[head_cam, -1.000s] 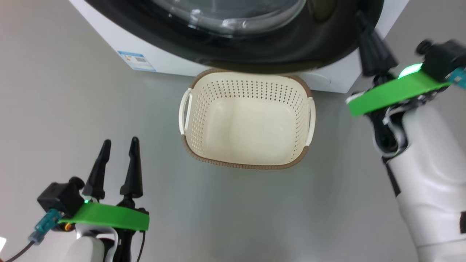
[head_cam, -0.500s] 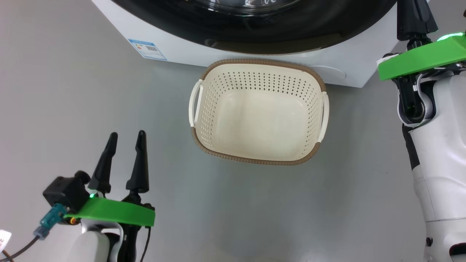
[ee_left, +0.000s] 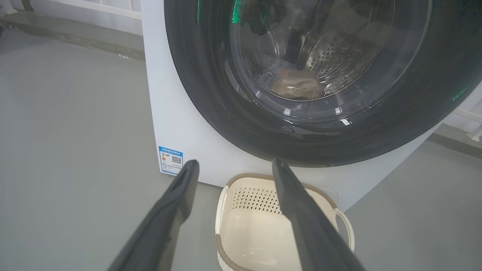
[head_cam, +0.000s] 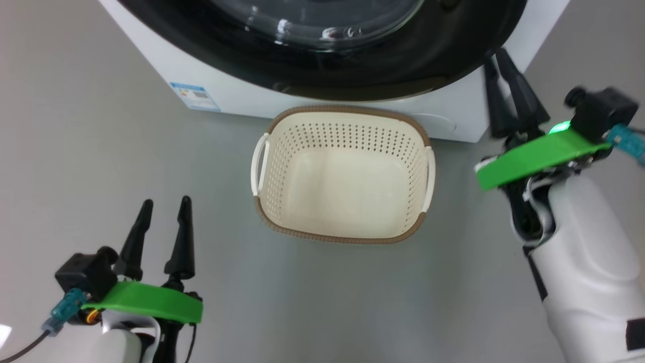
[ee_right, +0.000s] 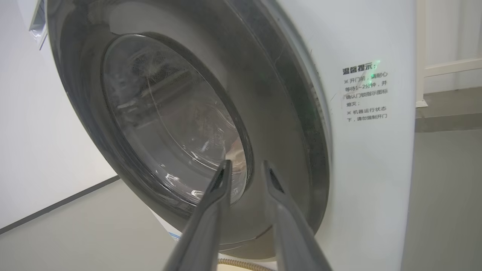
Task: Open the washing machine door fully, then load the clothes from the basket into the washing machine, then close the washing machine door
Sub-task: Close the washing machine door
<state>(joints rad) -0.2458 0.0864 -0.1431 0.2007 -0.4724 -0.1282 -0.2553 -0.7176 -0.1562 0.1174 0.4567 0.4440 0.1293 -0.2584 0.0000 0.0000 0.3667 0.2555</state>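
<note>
**Closing step at the machine, near to far.** At the near left, the left gripper (head_cam: 166,202) is held over bare floor (head_cam: 75,151) with its fingers spread wide and nothing between them; it is well apart from the work and is best kept there.

Just in front of the machine (head_cam: 181,70), at centre, the basket (head_cam: 342,108) is seen empty, with its far rim under the curve of the door (head_cam: 352,75).

At the far right, the right gripper (head_cam: 495,56) is poised just beside the door's right edge. Its fingers are parted by a narrow gap and nothing is gripped.

The door is seen lying against the machine's front, so loading is judged done and closing to be the step in hand. Whether the latch is caught cannot be told.

Any last push is best placed on the black rim at this right edge, not on the glass. It is best driven squarely toward the machine, with the fingers drawn together so that neither tip slips into the seam, and kept clear of the basket below.

Farthest, through the glass, the clothes (ee_left: 295,84) are made out at the bottom of the drum (ee_left: 331,56).
</note>
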